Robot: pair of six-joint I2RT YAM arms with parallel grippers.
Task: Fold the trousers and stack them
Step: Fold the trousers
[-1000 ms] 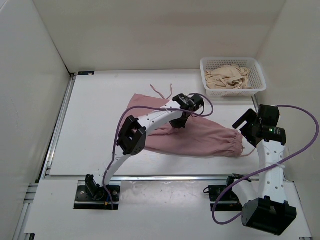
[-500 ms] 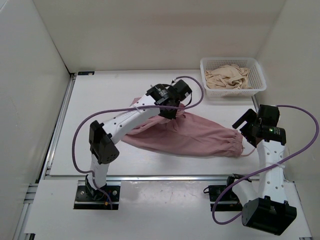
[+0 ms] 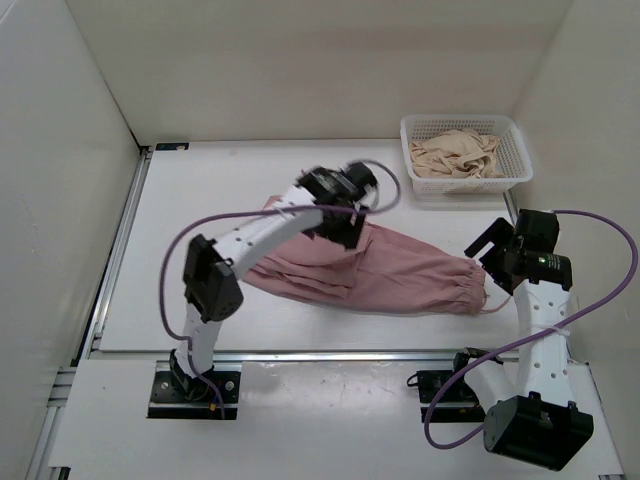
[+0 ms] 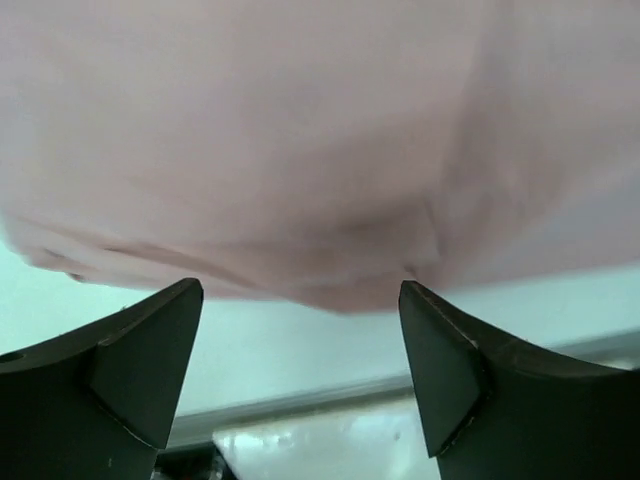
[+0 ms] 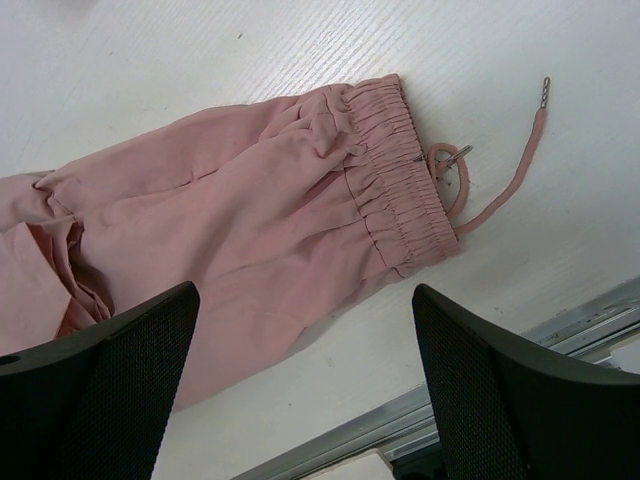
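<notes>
The pink trousers [image 3: 400, 275] lie across the middle of the table as a long folded band, with the gathered waistband [image 3: 470, 288] at the right end. My left gripper [image 3: 340, 225] hovers well above the band's upper left part, open and empty. In the left wrist view the pink cloth [image 4: 300, 150] fills the top, and the left gripper [image 4: 300, 290] holds nothing. My right gripper [image 3: 492, 250] stands open beside the waistband. In the right wrist view the right gripper [image 5: 305, 295] is above the trousers [image 5: 250, 200], the waistband [image 5: 400, 185] and a loose drawstring [image 5: 500, 190].
A white basket [image 3: 520, 165] with a beige garment [image 3: 455, 152] sits at the back right. White walls close in the table on the left, back and right. A metal rail [image 3: 330, 353] runs along the near edge.
The left arm swung left and back, carrying part of the trousers over, then its gripper opened and let the cloth go. The right arm has not moved.
</notes>
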